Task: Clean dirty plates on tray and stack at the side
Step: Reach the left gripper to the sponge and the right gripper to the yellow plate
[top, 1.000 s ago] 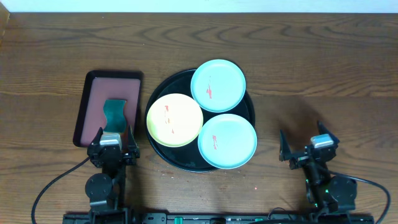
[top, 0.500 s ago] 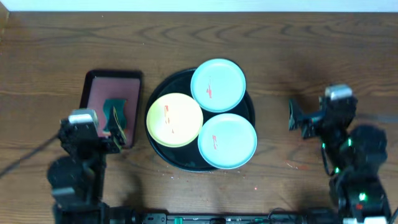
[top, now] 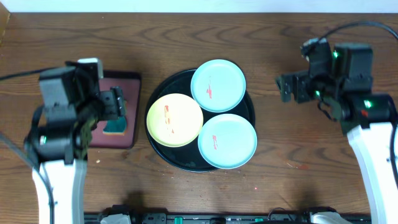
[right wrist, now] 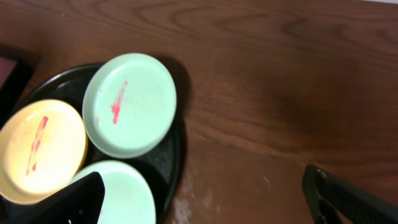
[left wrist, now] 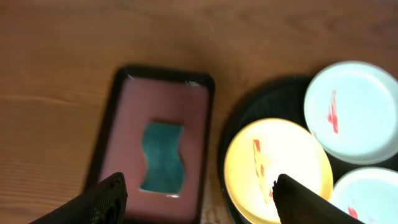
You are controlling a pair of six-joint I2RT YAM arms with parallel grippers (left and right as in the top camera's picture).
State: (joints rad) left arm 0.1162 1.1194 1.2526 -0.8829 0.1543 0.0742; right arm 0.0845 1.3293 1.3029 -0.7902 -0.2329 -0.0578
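The brown wooden table [top: 186,37] holds a round black tray [top: 180,163] at its centre and a smaller maroon tray [top: 132,93] just to its left. On the black tray lie the yellow plate [top: 175,120] and two aqua plates [top: 217,86] [top: 227,141], unmoved and all smeared red. A teal sponge [left wrist: 163,157] lies in the maroon tray. Both arms have lifted from the near edge. The left claw [left wrist: 199,193] hangs over the sponge and the right claw [right wrist: 205,186] beside the far plate, each spread wide and empty. Cleaning looks about to start, probably with the sponge.
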